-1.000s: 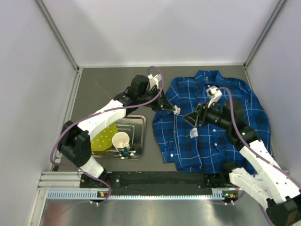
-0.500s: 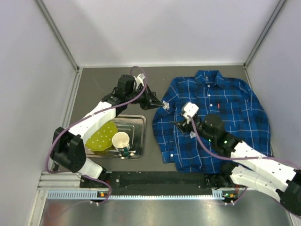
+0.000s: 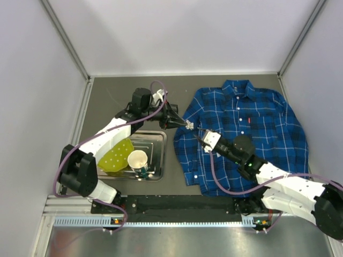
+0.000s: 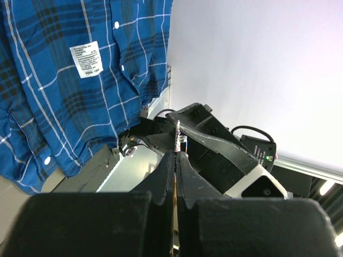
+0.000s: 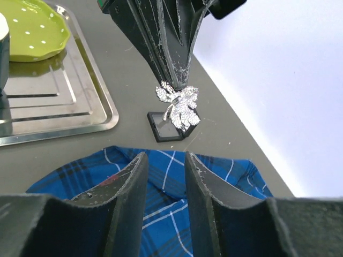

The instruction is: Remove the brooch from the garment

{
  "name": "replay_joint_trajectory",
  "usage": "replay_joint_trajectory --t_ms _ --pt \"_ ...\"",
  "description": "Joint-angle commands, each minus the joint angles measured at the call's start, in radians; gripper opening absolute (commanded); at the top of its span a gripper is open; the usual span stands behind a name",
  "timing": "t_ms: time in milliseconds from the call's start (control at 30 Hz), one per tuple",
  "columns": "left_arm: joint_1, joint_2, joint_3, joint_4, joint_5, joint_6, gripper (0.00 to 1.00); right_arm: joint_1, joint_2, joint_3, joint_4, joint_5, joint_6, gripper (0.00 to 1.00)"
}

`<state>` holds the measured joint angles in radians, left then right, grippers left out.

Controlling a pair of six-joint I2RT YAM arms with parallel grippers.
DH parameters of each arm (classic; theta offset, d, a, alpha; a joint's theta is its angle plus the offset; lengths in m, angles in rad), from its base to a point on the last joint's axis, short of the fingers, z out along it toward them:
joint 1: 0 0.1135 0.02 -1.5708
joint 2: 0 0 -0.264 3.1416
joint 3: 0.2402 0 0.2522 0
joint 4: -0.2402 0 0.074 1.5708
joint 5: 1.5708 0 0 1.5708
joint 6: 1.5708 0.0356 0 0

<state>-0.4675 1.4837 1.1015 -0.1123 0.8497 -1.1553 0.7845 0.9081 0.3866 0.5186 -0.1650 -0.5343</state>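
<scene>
Now | left hand [image 4: 176, 155] pinching brooch [image 5: 179, 105] | right hand [image 5: 163, 158] spread, nearer than before

You can see a shiny metal tray [image 3: 154, 149] on the dark table [image 3: 115, 96]. A green plate [image 3: 114, 158] with little dots lies in it. A white paper cup [image 3: 138, 161] stands just beside the plate.
</scene>
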Motion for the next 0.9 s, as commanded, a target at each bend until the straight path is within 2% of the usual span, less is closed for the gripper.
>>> replay_joint_trajectory --t_ms 0,267,600,867 --pt "0.010 -0.037 -0.017 0.091 0.057 -0.040 0.00 0.018 0.052 0.031 0.145 -0.065 -0.052 0.34" --pt "0.026 -0.062 -0.055 0.079 0.025 -0.093 0.00 0.039 0.095 0.063 0.159 -0.008 -0.116 0.34" --pt "0.029 -0.060 -0.066 0.065 0.023 -0.170 0.00 0.050 0.147 0.115 0.146 -0.011 -0.151 0.34" --pt "0.033 -0.068 -0.081 0.057 0.006 -0.184 0.00 0.053 0.161 0.126 0.146 -0.005 -0.177 0.28"
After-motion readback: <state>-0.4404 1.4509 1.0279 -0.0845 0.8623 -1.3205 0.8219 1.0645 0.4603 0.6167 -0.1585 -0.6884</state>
